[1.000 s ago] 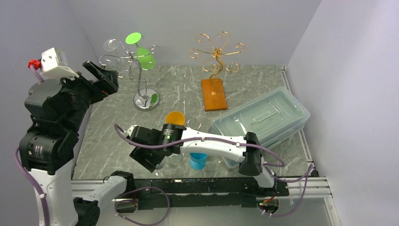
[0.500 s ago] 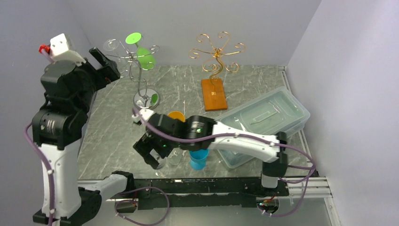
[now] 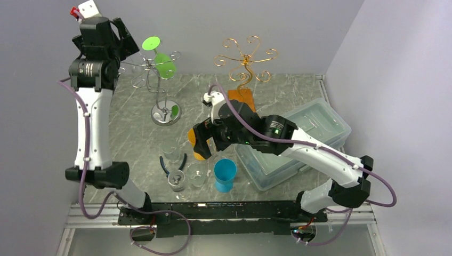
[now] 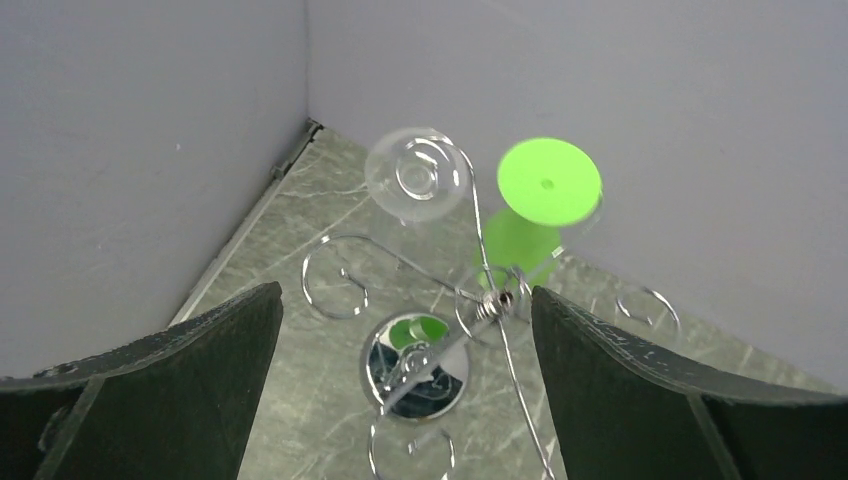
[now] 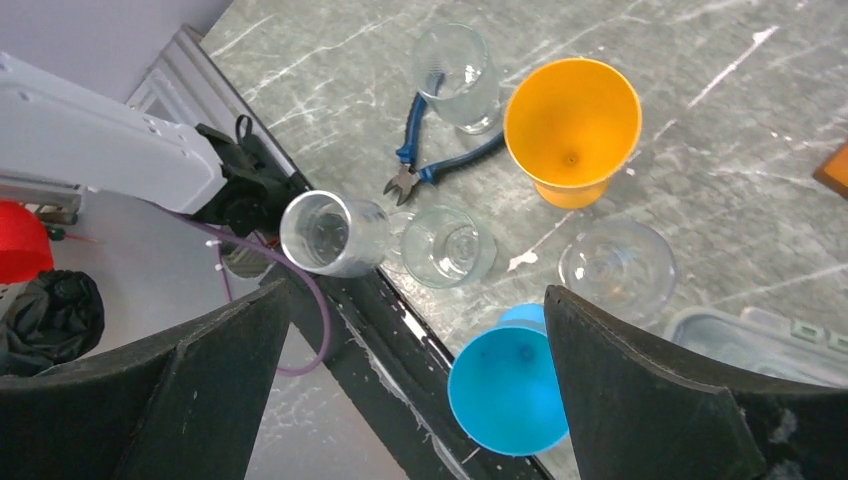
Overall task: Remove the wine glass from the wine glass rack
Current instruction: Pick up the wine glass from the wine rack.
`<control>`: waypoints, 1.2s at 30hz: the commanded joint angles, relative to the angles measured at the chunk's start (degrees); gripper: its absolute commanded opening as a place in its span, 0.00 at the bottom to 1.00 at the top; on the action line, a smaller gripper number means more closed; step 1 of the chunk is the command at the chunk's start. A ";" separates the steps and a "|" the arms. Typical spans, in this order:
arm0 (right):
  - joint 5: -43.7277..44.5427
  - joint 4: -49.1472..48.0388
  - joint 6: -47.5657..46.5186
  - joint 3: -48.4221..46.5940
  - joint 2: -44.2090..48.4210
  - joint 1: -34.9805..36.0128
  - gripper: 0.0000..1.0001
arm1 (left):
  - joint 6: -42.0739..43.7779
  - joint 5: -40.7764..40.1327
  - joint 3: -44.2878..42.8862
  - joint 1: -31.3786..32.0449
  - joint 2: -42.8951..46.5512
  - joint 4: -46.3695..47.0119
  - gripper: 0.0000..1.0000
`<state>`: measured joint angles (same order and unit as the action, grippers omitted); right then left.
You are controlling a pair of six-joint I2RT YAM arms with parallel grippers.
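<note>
The silver wire wine glass rack [image 3: 160, 114] holds two glasses upside down, stems vertical. The left gripper [image 4: 405, 292], spread and empty, hangs above the rack; the right gripper [image 5: 417, 292], also spread, is well off. Green plastic wine glass [image 4: 545, 185] and clear wine glass [image 4: 415, 175] hang just below the left gripper.

Orange glass [image 3: 198, 156] partly behind the right gripper [image 3: 203, 140]
</note>
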<state>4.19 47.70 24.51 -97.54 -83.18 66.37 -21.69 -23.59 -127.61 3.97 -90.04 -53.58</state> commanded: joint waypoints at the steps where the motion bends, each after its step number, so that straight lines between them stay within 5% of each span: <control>1: 0.98 -4.27 1.77 3.96 6.36 -1.72 1.00 | 0.87 3.57 -7.56 -3.63 -5.50 0.07 0.99; 13: 3.58 -4.11 2.95 8.35 14.06 -3.35 1.00 | 1.39 13.00 -8.68 -9.62 -13.67 3.94 0.99; 36: 3.73 -5.26 3.00 10.35 15.94 -3.79 1.00 | 1.40 16.32 -13.08 -10.68 -23.92 5.71 0.99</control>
<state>7.05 45.21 27.24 -87.61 -68.45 62.89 -20.64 -8.75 -137.23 -6.46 -112.79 -50.41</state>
